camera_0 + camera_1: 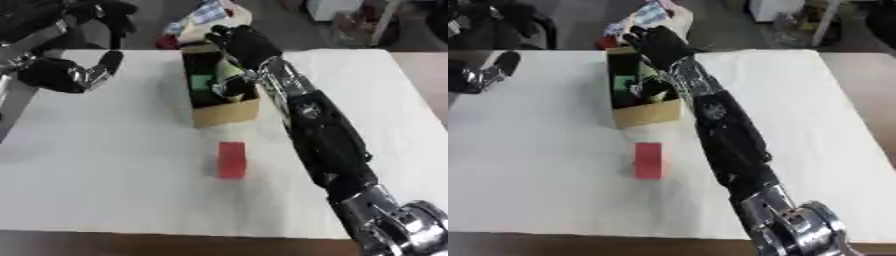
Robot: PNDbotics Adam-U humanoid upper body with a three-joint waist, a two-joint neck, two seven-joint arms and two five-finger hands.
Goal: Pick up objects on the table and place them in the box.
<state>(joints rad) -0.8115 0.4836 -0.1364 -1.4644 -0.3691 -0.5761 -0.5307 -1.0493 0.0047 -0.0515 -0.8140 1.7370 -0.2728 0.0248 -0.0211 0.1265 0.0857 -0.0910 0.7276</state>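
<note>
An open cardboard box (226,112) stands at the middle back of the white table (105,165), with a green thing (202,82) and a pale thing (231,71) inside. A red block (231,159) lies on the table just in front of the box. My right arm reaches from the lower right up to the box. My right hand (247,44) hovers over its far end, back toward me, fingers relaxed, with nothing showing in them. My left hand (74,74) hovers open above the table's left edge, fingers pointing right, toward the box.
Coloured clutter (197,17) lies beyond the table right behind the box. A dark chair or stand (96,12) is at the far left corner. Bare table surface spreads left and right of the red block.
</note>
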